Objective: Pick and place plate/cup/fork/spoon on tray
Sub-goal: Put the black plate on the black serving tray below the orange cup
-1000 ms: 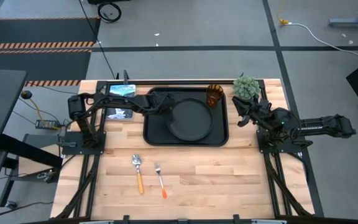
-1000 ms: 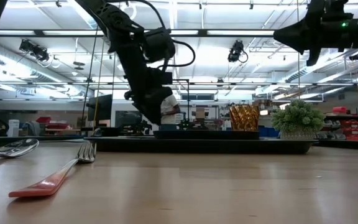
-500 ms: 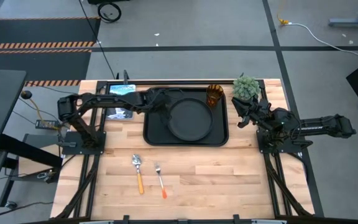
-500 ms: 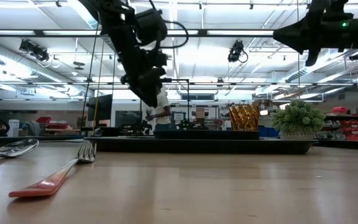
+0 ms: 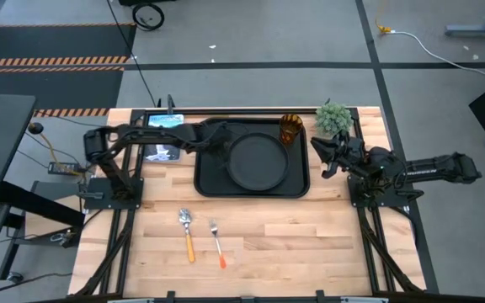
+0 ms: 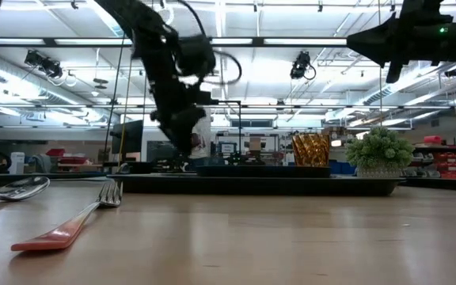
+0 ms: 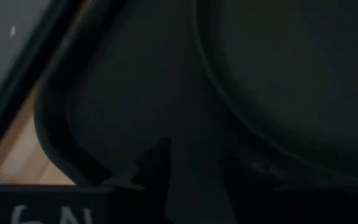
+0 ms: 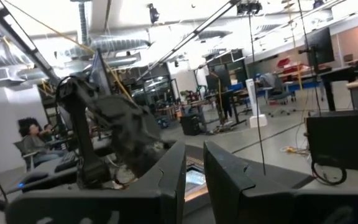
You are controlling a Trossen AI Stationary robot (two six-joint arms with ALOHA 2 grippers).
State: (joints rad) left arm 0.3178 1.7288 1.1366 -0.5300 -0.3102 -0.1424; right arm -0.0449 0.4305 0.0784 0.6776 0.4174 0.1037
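The round black plate (image 5: 255, 162) lies flat in the black tray (image 5: 209, 181). The amber cup (image 5: 290, 129) stands upright in the tray's far right corner, and it also shows in the low view (image 6: 310, 149). The spoon (image 5: 187, 229) and the fork (image 5: 217, 242) lie on the table near its front edge. My left gripper (image 5: 215, 145) hovers open and empty over the tray's far left part, just left of the plate. My right gripper (image 5: 317, 150) is raised beside the tray's right edge, open and empty.
A small green plant (image 5: 333, 118) stands at the far right, just beyond my right gripper. A blue and white object (image 5: 162, 135) lies left of the tray under my left arm. Bare wooden table lies right of the fork.
My left gripper has risen from just above the tray, then come partway down again, shifting slightly toward the table's left edge. The plate, the cup, the fork and the spoon have stayed where they were.
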